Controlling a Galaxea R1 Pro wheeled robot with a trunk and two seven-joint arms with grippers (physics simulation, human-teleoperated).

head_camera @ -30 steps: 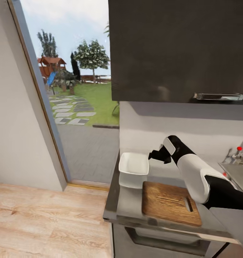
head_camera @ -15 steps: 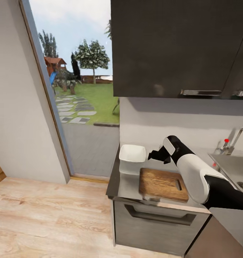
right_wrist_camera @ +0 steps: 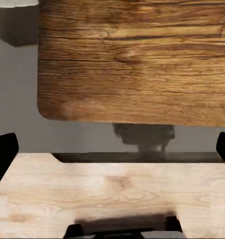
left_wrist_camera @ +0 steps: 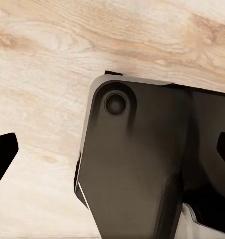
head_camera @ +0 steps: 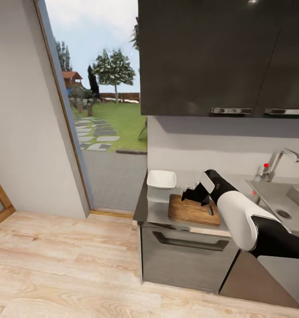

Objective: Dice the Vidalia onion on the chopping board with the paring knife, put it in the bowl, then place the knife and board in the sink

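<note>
**Robot facing the kitchen corner, right arm raised in front of the board**

Head view: grey worktop ends at a corner beside an open doorway onto a garden. Dark wall cabinets hang above; a grey drawer front with a bar handle sits below the worktop edge.

Chopping board lies flat near the front edge of the worktop, slot handle at the end toward the sink. White bowl stands just behind the board's far-left corner, near the worktop's end by the doorway; whether the two touch cannot be told.

Sink lies to the right of the board, round drain visible, chrome tap with its red dot at the back.

Right arm, white and black, reaches in from the lower right. Right hand hangs high above the worktop's front edge, just in front of the board, away from its slot end. Right wrist view: both black fingertips stand far apart at the edges of the picture, nothing between them; beyond them the board's near edge, a strip of grey worktop, a dark blurred shadow on it, then pale wood floor.

Left wrist view: left hand's fingertips likewise spread wide, nothing held. Beyond them a dark rounded part of the robot's own body over the wood floor.
</note>
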